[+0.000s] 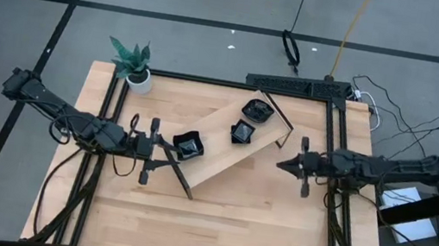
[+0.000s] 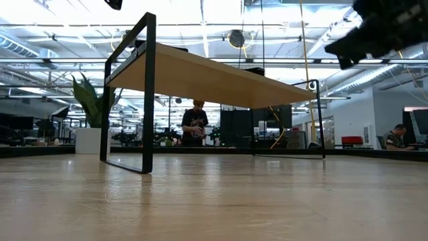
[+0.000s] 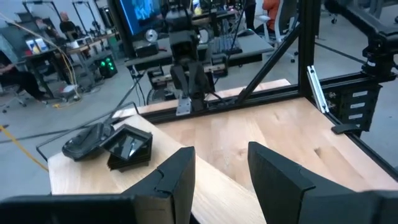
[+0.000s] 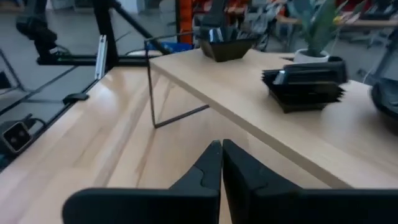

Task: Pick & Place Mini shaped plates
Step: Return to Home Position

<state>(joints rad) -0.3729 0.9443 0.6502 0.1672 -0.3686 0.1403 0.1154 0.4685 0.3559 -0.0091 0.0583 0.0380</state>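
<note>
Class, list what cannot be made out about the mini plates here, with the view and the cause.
Low view: the shelf top, seen from below, hides most of the stacks on it.
High view: the square stack is too small to count its plates.
Right wrist view: the rounded stack is cut off by the picture's edge.

- The pale wooden bench (image 1: 213, 227) carries a raised shelf (image 1: 212, 164), a wooden board on thin black end rails. It sits slantwise, running from the bench's middle toward its far right corner.
- A potted plant (image 1: 139, 79) stands at the bench's far left corner.
- Three groups of black mini plates sit on the shelf: an end stack (image 1: 187, 144) nearest the bench's left edge, a square stack (image 1: 242, 132) midway, and a rounded stack (image 1: 257, 110) at the far end.
</note>
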